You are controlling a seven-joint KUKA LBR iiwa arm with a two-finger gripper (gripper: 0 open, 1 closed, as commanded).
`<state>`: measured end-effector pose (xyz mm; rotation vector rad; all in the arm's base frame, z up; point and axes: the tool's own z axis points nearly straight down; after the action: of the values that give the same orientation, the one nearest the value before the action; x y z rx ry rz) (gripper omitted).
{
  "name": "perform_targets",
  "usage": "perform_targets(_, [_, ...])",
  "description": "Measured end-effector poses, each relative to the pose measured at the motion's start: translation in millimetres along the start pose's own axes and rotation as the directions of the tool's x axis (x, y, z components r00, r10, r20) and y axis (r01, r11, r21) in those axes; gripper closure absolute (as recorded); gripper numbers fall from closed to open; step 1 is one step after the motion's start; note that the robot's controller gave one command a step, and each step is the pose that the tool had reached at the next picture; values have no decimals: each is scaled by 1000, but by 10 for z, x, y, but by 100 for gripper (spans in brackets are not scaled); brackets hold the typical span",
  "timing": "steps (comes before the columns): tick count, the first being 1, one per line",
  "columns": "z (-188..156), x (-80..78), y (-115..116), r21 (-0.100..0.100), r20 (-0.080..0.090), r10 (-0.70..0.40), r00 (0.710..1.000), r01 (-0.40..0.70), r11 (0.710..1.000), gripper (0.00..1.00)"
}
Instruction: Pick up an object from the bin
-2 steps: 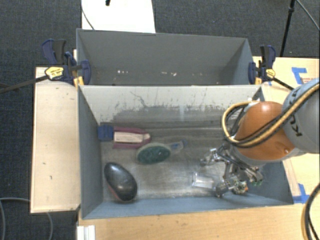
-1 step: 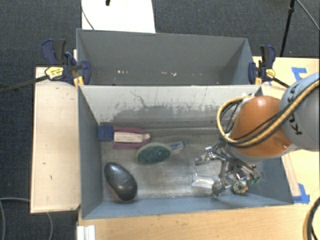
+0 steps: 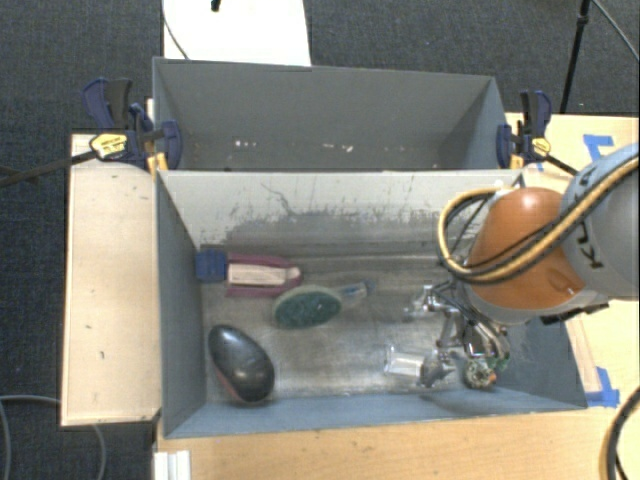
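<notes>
Your gripper [image 3: 447,360] sat low inside the bin [image 3: 185,308], close to the front right corner and just above the floor. You couldn't tell whether it was open or closed; the metal parts blurred together there. Nothing was visibly held in it. The orange wrist cover [image 3: 520,253] sat above it, with looped cables [image 3: 462,230] crossing over the right wall.

Nearest thing: a small clear whitish piece [image 3: 405,365] lay flat on the floor just left of the gripper, near the front wall. A small greenish bit [image 3: 483,372] sat just to the right of the gripper; you couldn't tell if it was loose or part of the tool.

The rest lay well apart, toward the left half:
- A dark green oval brush [image 3: 308,307] with a bluish handle lay mid-floor.
- A pink and maroon tube [image 3: 260,273] lay on its side behind the brush, nearer the left wall.
- A small blue block [image 3: 210,264] touched the tube's left end, against the left wall.
- A black rounded mouse-shaped thing [image 3: 240,363] lay in the front left corner.
</notes>
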<state>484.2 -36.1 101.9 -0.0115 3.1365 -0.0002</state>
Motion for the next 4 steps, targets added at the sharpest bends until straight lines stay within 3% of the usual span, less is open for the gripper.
perform_targets(1, [309,3,46,0,1,47,999,-47,999,0])
perform_targets(2, [296,-8,42,1,0,40,999,-40,999,0])
perform_targets(3, [280,-30,37,1,6,38,999,-38,999,100])
perform_targets(4, [-279,-51,37,0,3,29,1000,-29,1000,100])
